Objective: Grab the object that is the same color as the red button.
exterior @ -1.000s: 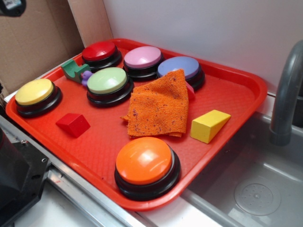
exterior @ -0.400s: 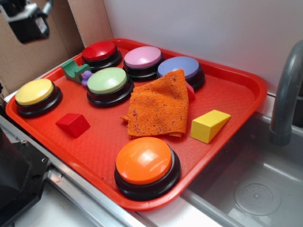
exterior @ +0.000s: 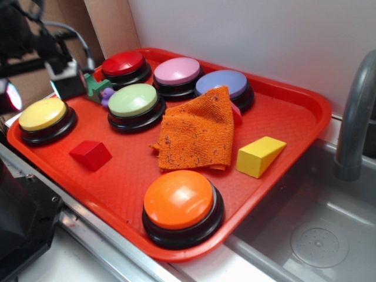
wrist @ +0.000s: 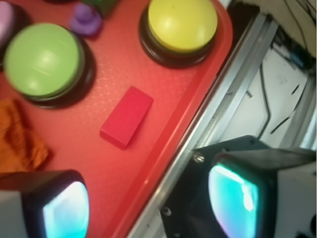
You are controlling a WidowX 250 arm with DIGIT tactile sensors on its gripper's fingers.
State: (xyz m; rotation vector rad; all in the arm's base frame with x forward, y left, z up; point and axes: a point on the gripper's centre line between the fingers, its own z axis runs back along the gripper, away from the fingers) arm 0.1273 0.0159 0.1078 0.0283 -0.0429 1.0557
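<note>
The red block (exterior: 91,154) lies flat on the red tray (exterior: 294,117) near its left front edge, in front of the yellow button (exterior: 43,114). In the wrist view the red block (wrist: 127,117) sits ahead of my fingers, below the yellow button (wrist: 182,22). The red button (exterior: 123,63) stands at the tray's back left. My gripper (exterior: 38,88) hovers over the tray's left edge, above and behind the yellow button. It stands open (wrist: 148,206) with nothing between its fingers.
The green button (exterior: 133,100), pink button (exterior: 176,70), purple button (exterior: 222,82) and orange button (exterior: 178,200) stand on the tray with an orange cloth (exterior: 197,129), a yellow wedge (exterior: 259,155) and a green toy (exterior: 91,88). A sink (exterior: 317,235) and faucet (exterior: 355,117) lie right.
My gripper has come down from the top left corner toward the tray's left side. Nothing on the tray has moved.
</note>
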